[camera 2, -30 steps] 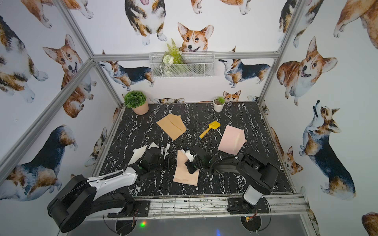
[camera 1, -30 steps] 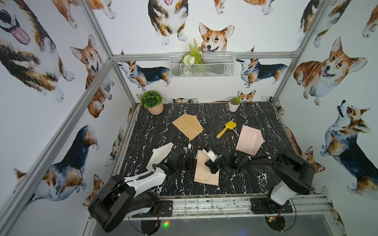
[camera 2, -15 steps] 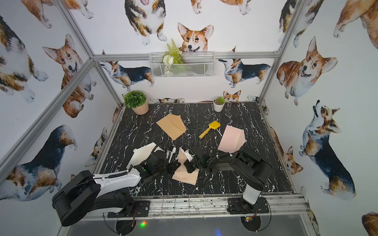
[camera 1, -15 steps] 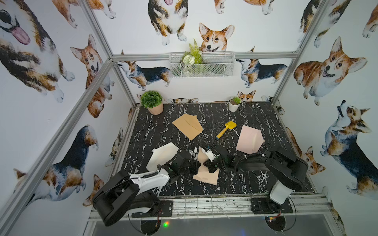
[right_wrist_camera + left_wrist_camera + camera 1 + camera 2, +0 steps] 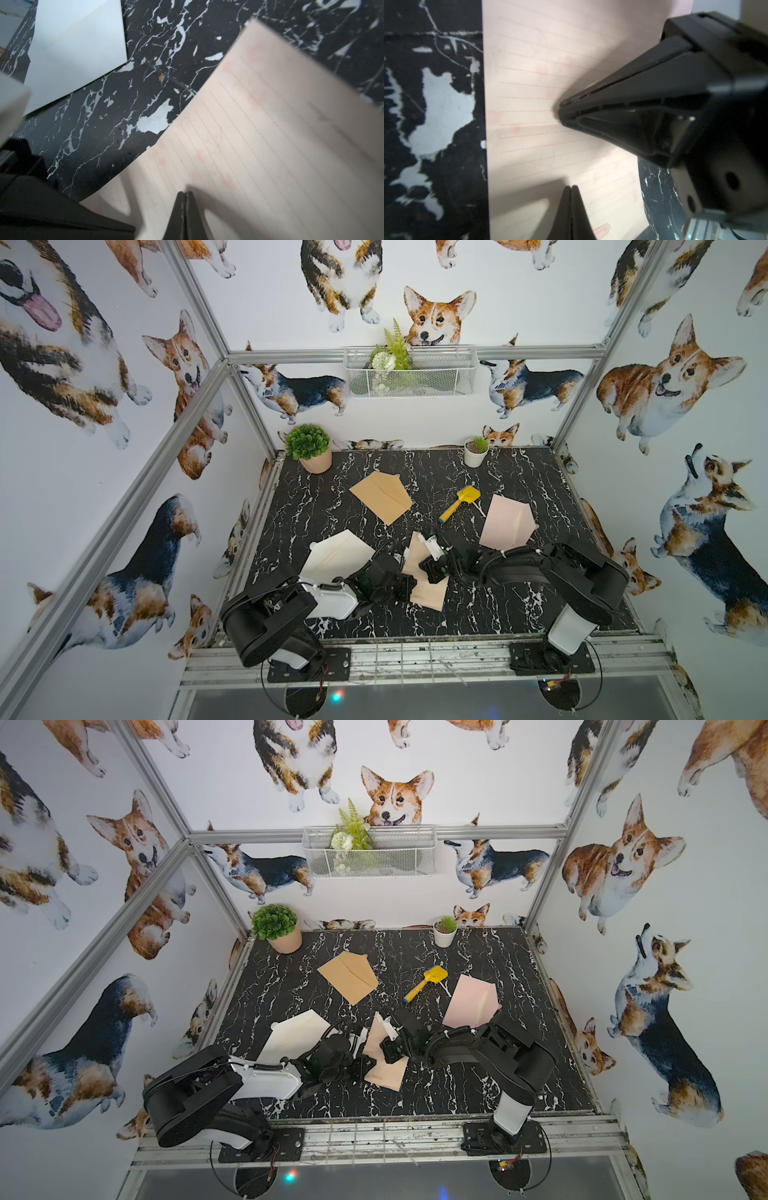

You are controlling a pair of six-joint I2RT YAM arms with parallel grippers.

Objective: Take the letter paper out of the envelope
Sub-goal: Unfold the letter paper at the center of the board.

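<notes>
The letter paper (image 5: 430, 597) is a pale pink lined sheet, buckled and partly raised off the black marble table near its front middle. It lies outside every envelope. My left gripper (image 5: 406, 572) meets it from the left, jaws shut on the sheet (image 5: 529, 83). My right gripper (image 5: 430, 571) comes from the right and is shut on the same sheet (image 5: 280, 135); its tip (image 5: 560, 110) presses a crease into it. The cream envelope (image 5: 336, 553) lies flat just left of the paper, partly under the left arm, also seen in the right wrist view (image 5: 76, 45).
A brown envelope (image 5: 382, 495) lies at the back middle and a pink envelope (image 5: 507, 524) at the right. Between them lies a yellow toy shovel (image 5: 459, 504). Two potted plants (image 5: 309, 448) (image 5: 476, 450) stand along the back edge. A wire basket (image 5: 409, 373) hangs on the back wall.
The left gripper moved right onto the paper and shut. The sheet went from flat on the table to buckled and lifted, and the cream envelope came more into view.
</notes>
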